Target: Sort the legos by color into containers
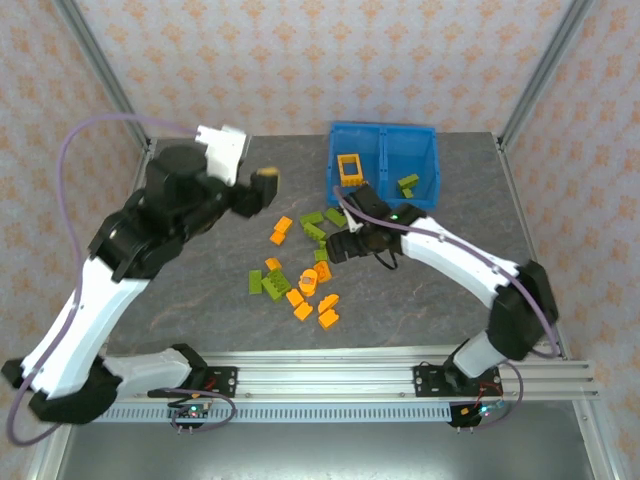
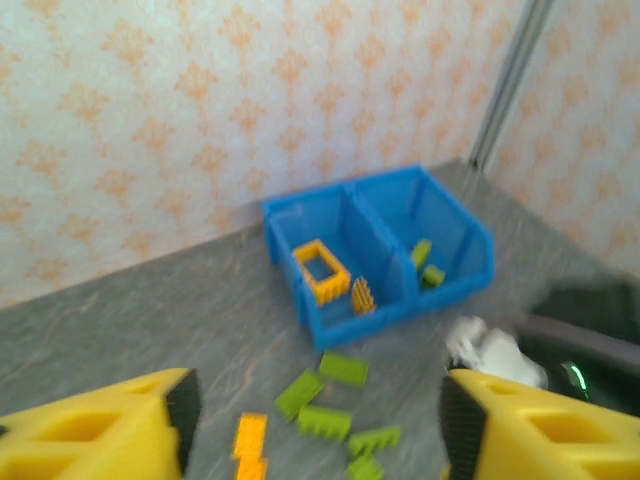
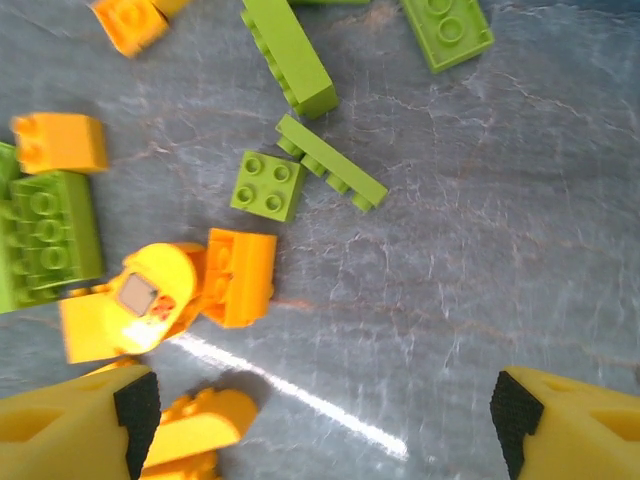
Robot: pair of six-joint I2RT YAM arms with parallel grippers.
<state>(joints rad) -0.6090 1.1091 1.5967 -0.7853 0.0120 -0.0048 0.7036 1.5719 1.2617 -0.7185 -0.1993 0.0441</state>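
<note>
Holds left gripper (image 2: 315, 415) apart and empty above the grey stone-look table (image 1: 200, 290), spreads right gripper (image 3: 325, 410) wide, empty, just over scattered orange and lime green plastic bricks (image 1: 305, 275), near the bright blue plastic bin (image 1: 385, 128) with an orange square frame piece (image 1: 349, 168) in its left compartment, green bricks (image 1: 408, 184) in its right.

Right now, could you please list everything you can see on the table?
Bin: one, bright blue, two compartments, far edge of table.
Frame piece: one, orange, left compartment.
Small orange brick: one, left compartment, beside the frame.
Green bricks: two, right compartment.
Loose legos: over a dozen, orange and green mixed, mid-table.
Table: one, dark grey, marbled.
Left arm: one, black and white, near left.
Right arm: one, black and white, near right.
Left fingers: two, yellow, open, empty, facing the bin.
Right fingers: two, yellow, open, over the loose legos.
</note>
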